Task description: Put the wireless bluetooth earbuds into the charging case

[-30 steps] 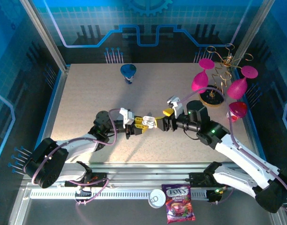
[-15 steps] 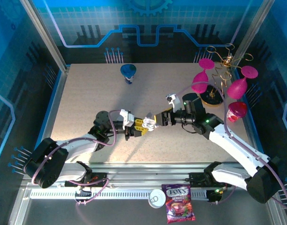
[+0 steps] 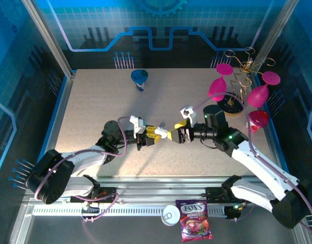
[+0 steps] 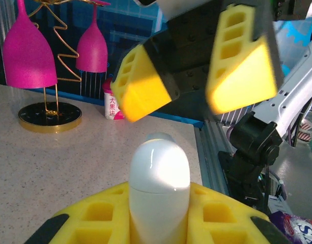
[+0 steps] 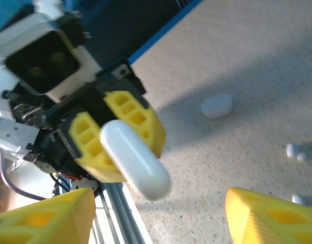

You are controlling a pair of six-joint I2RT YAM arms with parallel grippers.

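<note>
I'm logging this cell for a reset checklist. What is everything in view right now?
charging case: one, white, clamped in the left gripper
second case: one, white, on the table
earbuds: at least two, white, on the table
funnel: one, blue, far table edge
glasses: two, pink, on a gold rack
bottle: one, pink-capped, beside the rack
sweets bag: one, purple, beyond the table's near edge
can: one, silver, beside the bag
left gripper: yellow, shut on the charging case
right gripper: yellow, open, facing it
</note>
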